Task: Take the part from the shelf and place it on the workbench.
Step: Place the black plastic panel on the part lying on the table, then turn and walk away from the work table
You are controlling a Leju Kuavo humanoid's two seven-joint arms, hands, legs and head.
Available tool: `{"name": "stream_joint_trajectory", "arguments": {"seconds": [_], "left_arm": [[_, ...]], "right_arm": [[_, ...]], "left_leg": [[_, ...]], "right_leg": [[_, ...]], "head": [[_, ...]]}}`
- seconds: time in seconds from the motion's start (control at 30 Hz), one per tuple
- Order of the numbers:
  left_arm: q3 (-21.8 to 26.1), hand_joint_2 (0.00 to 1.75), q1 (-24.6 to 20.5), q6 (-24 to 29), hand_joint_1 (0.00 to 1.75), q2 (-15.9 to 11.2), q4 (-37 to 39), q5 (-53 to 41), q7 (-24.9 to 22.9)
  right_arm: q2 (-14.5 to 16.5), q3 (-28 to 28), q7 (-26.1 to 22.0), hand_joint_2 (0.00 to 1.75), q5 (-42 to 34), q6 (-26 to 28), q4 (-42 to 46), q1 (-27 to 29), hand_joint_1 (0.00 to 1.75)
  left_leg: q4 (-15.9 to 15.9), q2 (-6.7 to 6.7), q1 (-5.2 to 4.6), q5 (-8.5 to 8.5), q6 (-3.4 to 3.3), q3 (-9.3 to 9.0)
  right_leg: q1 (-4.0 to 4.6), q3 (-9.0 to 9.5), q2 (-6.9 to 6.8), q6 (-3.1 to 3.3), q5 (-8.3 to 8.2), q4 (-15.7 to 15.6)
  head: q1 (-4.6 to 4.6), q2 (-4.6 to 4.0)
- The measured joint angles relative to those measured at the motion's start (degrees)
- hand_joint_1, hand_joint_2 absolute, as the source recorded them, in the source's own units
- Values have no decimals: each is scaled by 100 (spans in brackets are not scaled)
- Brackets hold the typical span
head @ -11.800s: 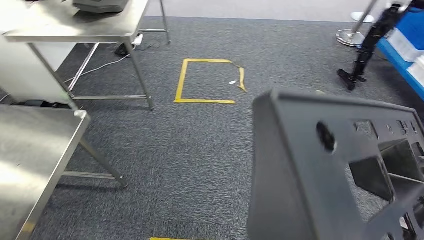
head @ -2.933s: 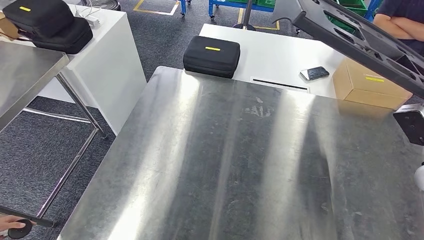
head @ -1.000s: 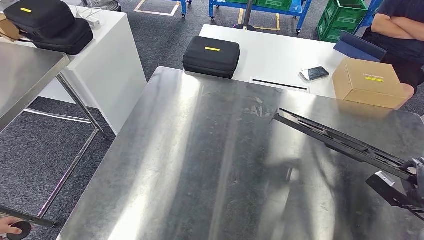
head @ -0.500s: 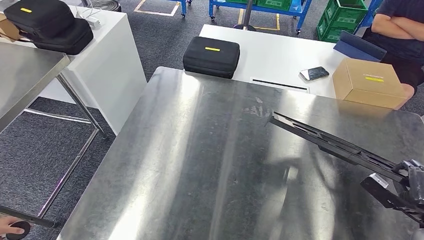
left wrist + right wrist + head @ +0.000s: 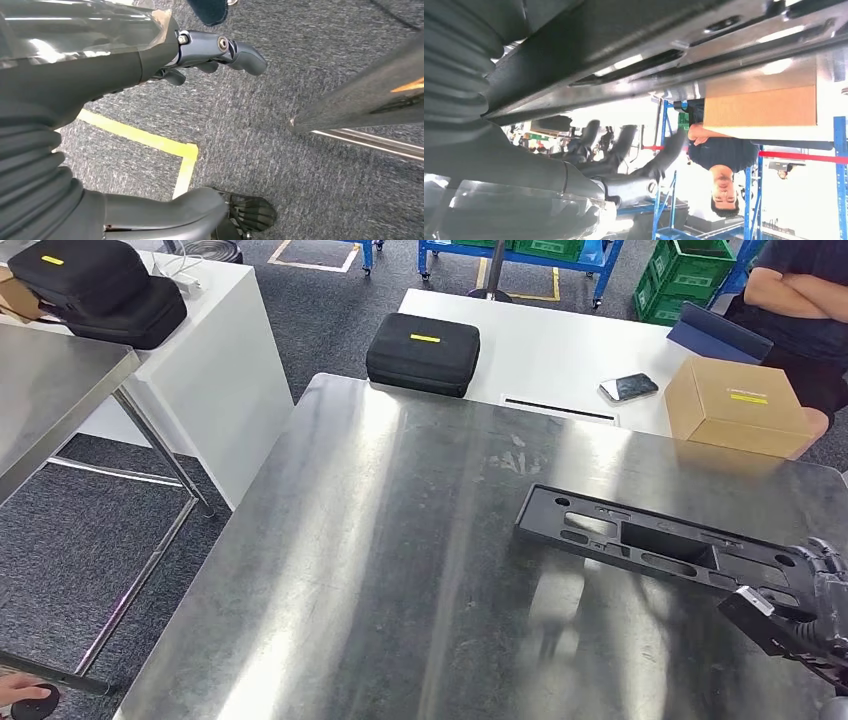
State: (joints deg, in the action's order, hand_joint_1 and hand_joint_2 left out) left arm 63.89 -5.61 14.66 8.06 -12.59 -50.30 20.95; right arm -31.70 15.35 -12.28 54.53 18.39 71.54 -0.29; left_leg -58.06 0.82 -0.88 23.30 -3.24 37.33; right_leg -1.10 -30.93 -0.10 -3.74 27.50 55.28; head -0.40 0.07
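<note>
The part (image 5: pixel 640 540), a long flat black plastic frame with cut-outs, lies nearly flat on the steel workbench (image 5: pixel 400 570), right of the middle. My right hand (image 5: pixel 820 585) sits at its near right end by the bench's right edge. In the right wrist view the part (image 5: pixel 649 45) runs close beside the hand (image 5: pixel 624 165), whose dark fingers (image 5: pixel 664 155) stretch straight out with light showing between them and the part. My left hand (image 5: pixel 125 65) hangs over the carpet beside the bench, fingers (image 5: pixel 235 50) loosely bent and holding nothing.
Behind the bench a white table (image 5: pixel 560 350) carries a black case (image 5: pixel 423 352), a phone (image 5: pixel 630 387) and a cardboard box (image 5: pixel 738 405). A person (image 5: pixel 800 290) with folded arms stands at the far right. Another steel table (image 5: pixel 50 400) is at the left.
Over the last second the part dropped from a steep tilt above the bench to lying almost flat on it. My right hand lowered a good way with it.
</note>
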Motion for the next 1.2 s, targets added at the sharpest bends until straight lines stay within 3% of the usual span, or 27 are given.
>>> {"name": "stream_joint_trajectory", "arguments": {"seconds": [0.53, 0.77, 0.83, 0.93, 0.97, 1.0, 1.03, 1.1, 1.13, 1.17, 1.2], "left_arm": [[1, 0, 28, -74, 0, -8, 0, 25, 46], [2, 0, 28, -174, 0, -29, 0, 50, 9], [2, 0, 24, -201, 0, -33, -1, 51, 7], [2, 0, 22, -221, 0, -39, -1, 50, 6], [2, 0, 26, -226, 0, -39, -1, 49, 6], [2, 0, 30, -228, 0, -39, 0, 49, 5], [2, 0, 32, -231, 0, -39, 0, 49, 6], [2, 0, 34, -231, 0, -39, -1, 50, 6], [2, 0, 36, -230, 0, -38, -2, 50, 8], [2, 0, 38, -229, 0, -39, -3, 50, 10], [2, 0, 40, -227, 0, -41, -3, 49, 12]], "right_arm": [[11, 18, 10, 0, -67, 11, 124, 15, 0], [52, 139, 24, 0, -79, 19, 220, 72, 0], [50, 187, 19, 0, -101, 22, 240, 92, 0], [52, 267, -4, 0, -159, 24, 244, 122, 0], [53, 279, -16, 0, -172, 24, 244, 133, 0], [53, 284, -28, 0, -180, 24, 244, 140, 0], [52, 291, -38, 0, -188, 25, 244, 144, 0], [51, 312, -44, 0, -202, 27, 246, 137, 0], [54, 325, -44, 0, -207, 27, 247, 141, 0], [57, 338, -44, 0, -209, 28, 249, 144, 0], [59, 349, -46, 0, -210, 30, 255, 144, 0]], "left_leg": [[0, 0, 0, 0, -1, -1], [17, -3, -36, 20, -126, -12], [92, -19, -5, -48, -184, -48], [127, -30, 6, -85, -211, -49], [126, -29, 5, -92, -202, -41], [124, -29, 9, -103, -188, -30], [122, -26, 22, -118, -165, -21], [107, -11, 50, -151, -100, -5], [99, 1, 54, -165, -57, -2], [75, 14, 45, -170, -17, -1], [56, 23, 33, -174, 22, 1]], "right_leg": [[0, -1, 0, 0, 0, 0], [-47, 32, 1, -120, -19, -4], [-60, -59, 2, -112, 120, 229], [-65, -507, 5, -43, 692, 1306], [-66, -621, 5, -54, 816, 1604], [-71, -631, 5, -93, 845, 1700], [-79, -502, 4, -155, 774, 1528], [-111, 26, -1, -277, 513, 665], [-103, 248, 5, -300, 370, 308], [-95, 367, 13, -283, 295, 90], [-79, 394, 22, -226, 262, 33]], "head": [[2, 0], [-2, 0], [9, 0], [36, 0], [38, 0], [37, 0], [37, 0], [43, 0], [45, 0], [48, 0], [43, 0]]}}
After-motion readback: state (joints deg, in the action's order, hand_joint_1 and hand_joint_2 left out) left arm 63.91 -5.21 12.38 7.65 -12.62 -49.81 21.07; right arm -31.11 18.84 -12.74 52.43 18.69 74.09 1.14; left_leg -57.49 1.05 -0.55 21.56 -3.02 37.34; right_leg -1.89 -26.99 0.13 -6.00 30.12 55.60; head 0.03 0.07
